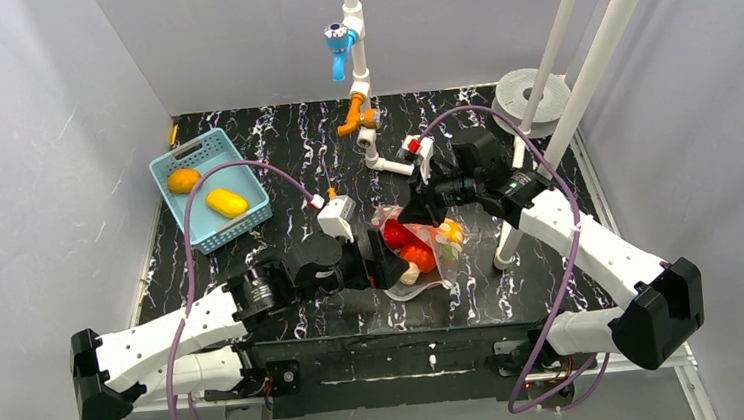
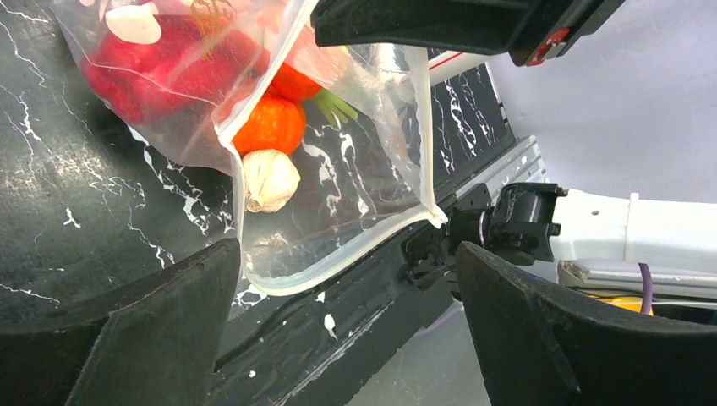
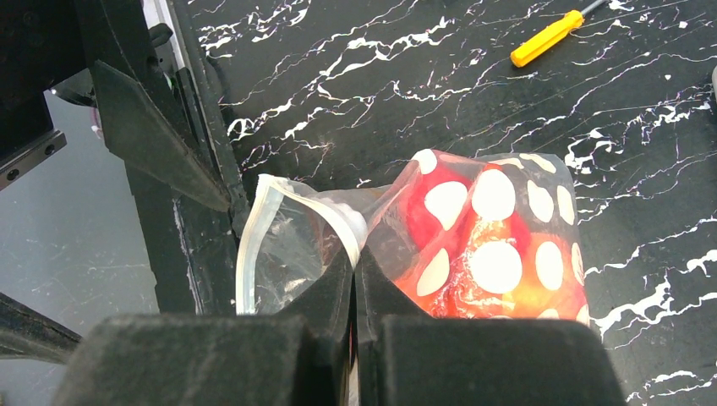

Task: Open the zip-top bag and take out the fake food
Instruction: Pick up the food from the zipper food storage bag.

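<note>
From above, one clear, crinkly plastic zip-top bag [image 1: 442,257] with white dots lies mid-table on the black marbled table [image 1: 243,150], between the left gripper [image 1: 374,260] and the right gripper [image 1: 426,209]. The red and orange fake food [image 1: 414,257] inside it cannot be counted here. One light blue perforated plastic basket [image 1: 248,218] holds two pieces, a round orange one [image 1: 183,180] and a yellow oblong one [image 1: 227,202].

In the left wrist view, the left gripper [image 2: 347,252] is spread wide and holds nothing. The bag's mouth gapes, showing one white garlic bulb [image 2: 270,179], one round orange piece [image 2: 270,125] and one half-hidden carrot [image 2: 298,85]. The red pieces [image 2: 161,68] blur together.

In the right wrist view, the right gripper [image 3: 355,254] pinches a fold of the bag [image 3: 495,245]. One yellow-handled screwdriver [image 3: 548,38] lies well apart.
</note>
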Motion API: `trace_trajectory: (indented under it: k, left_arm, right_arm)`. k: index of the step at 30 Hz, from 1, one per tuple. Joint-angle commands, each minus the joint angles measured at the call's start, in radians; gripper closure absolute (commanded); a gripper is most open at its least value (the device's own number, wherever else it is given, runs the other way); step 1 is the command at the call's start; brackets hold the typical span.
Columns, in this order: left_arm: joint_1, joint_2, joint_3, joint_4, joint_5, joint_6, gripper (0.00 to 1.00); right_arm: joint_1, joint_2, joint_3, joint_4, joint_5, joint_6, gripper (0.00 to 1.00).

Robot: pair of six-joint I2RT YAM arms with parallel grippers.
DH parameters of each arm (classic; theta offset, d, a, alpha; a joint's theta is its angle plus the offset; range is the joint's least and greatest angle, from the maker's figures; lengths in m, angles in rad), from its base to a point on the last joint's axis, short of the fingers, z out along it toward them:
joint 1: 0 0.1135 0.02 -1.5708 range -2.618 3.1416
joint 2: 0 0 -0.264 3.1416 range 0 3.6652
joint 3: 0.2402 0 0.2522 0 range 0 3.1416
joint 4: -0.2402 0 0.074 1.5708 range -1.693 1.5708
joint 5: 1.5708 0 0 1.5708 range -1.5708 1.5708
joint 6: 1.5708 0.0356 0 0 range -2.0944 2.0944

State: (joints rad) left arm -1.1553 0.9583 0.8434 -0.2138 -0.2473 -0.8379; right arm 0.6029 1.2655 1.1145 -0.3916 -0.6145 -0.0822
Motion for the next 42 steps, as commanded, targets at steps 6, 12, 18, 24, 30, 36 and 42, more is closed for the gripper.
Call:
trace_trajectory:
  k: [6, 12, 18, 24, 30, 36, 42]
  left_arm:
    - [-0.022, -0.014, -0.03, 0.041, -0.113, 0.004, 0.02]
    - [-0.034, -0.005, -0.036, 0.047, -0.152, -0.009, 0.02]
    - [-0.042, 0.009, -0.038, 0.047, -0.183, -0.021, 0.02]
    - [-0.051, 0.013, -0.042, 0.047, -0.215, -0.029, 0.02]
    - [-0.057, 0.025, -0.04, 0.047, -0.24, -0.039, 0.02]
    - [-0.062, 0.054, -0.028, 0.047, -0.251, -0.044, 0.02]
    - [-0.069, 0.073, -0.006, 0.053, -0.217, -0.008, 0.12]
  right_arm:
    - [-0.011, -0.001, -0.004, 0.042, -0.03, -0.005, 0.99]
    - [-0.011, 0.0, -0.004, 0.042, -0.031, -0.005, 0.99]
    - [-0.011, 0.0, -0.004, 0.042, -0.032, -0.005, 0.99]
    - [-0.011, -0.002, -0.005, 0.041, -0.033, -0.006, 0.99]
    - [-0.011, -0.001, -0.005, 0.042, -0.034, -0.006, 0.99]
    - [-0.011, -0.003, -0.006, 0.041, -0.033, -0.006, 0.99]
    - [-0.011, -0.002, -0.006, 0.043, -0.034, -0.006, 0.99]
